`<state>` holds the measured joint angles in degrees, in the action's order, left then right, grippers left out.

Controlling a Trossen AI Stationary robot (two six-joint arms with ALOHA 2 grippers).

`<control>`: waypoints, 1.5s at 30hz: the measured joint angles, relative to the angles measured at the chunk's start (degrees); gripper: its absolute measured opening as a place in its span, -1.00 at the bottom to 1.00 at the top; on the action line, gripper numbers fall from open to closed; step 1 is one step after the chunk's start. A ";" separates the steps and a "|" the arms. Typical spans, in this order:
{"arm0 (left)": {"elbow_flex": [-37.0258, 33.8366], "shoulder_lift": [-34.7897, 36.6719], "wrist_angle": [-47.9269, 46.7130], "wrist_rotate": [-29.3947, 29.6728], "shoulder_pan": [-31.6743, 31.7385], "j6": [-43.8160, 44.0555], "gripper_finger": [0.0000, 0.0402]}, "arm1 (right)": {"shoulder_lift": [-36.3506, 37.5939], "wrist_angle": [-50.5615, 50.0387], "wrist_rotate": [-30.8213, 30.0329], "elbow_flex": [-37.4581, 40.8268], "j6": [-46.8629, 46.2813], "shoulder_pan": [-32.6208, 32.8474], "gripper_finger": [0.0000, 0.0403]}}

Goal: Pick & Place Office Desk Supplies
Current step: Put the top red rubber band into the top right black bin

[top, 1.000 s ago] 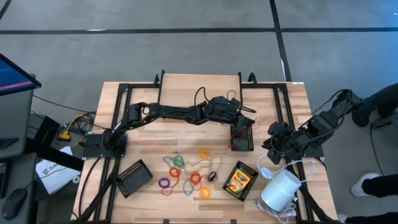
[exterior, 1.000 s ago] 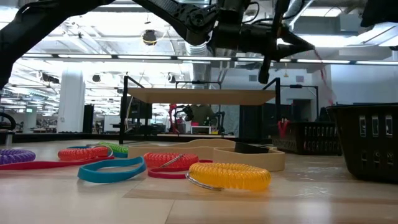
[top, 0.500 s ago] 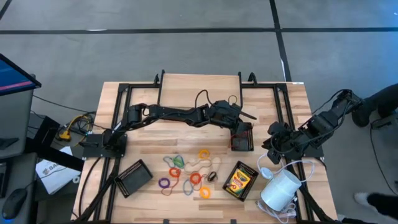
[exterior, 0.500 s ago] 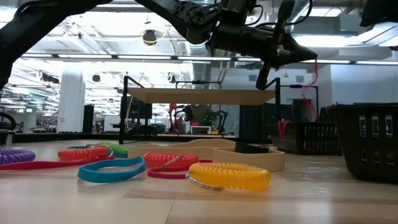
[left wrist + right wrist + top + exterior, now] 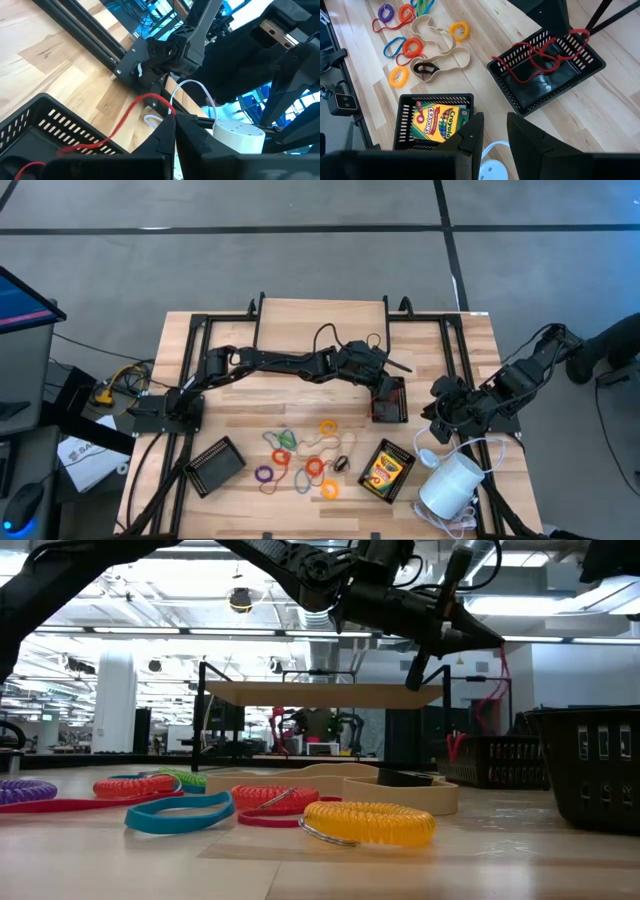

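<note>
My left gripper (image 5: pixel 402 366) reaches over a black mesh tray (image 5: pixel 389 401) right of the table's middle, shut on a thin red elastic loop (image 5: pixel 536 54) that trails down into that tray. Several coloured loops (image 5: pixel 300 458) lie loose on the wood near the front. A yellow-and-green crayon box (image 5: pixel 384 470) lies flat in a second mesh tray (image 5: pixel 406 107). My right gripper (image 5: pixel 493 134) waits above the table's right edge, open with nothing between its fingers. My left gripper pinches the red loop's upper end (image 5: pixel 169 108) between its two fingertips. The fingers slant down toward the table's right edge. The strand hangs slack below them, and its lower coils (image 5: pixel 520 62) lie in the tray and across its rim.
A white cylinder (image 5: pixel 450 485) with a white cord stands at the front right corner. A third mesh tray (image 5: pixel 215 463) sits at the front left. A beige band (image 5: pixel 440 50) lies among the loose loops. Black frame rails (image 5: pixel 190 350) border the table's sides.
My left gripper has tipped its fingertips downward over the tray, staying shut on the red loop, whose held end has sunk a little with it.
</note>
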<state>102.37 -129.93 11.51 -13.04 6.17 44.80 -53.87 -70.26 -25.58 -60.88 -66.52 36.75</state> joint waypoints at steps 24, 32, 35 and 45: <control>0.00 0.00 -0.20 -0.01 -0.20 -2.96 -0.97 | 0.00 0.00 0.02 0.00 0.02 0.00 -0.58; -0.02 0.00 -3.67 2.12 -0.39 -6.59 -0.97 | 0.00 -0.02 0.02 0.00 0.02 0.00 -0.58; -0.04 0.00 -4.94 2.16 -0.80 -7.73 -0.97 | -0.02 -0.02 0.03 0.00 0.02 0.00 -0.58; -0.04 0.00 -5.60 2.51 -1.44 -11.49 -0.93 | 0.00 -0.02 0.04 0.00 0.04 0.00 -0.58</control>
<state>102.32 -129.93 5.91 -10.52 4.73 33.31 -53.87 -70.28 -25.54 -60.88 -66.48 36.75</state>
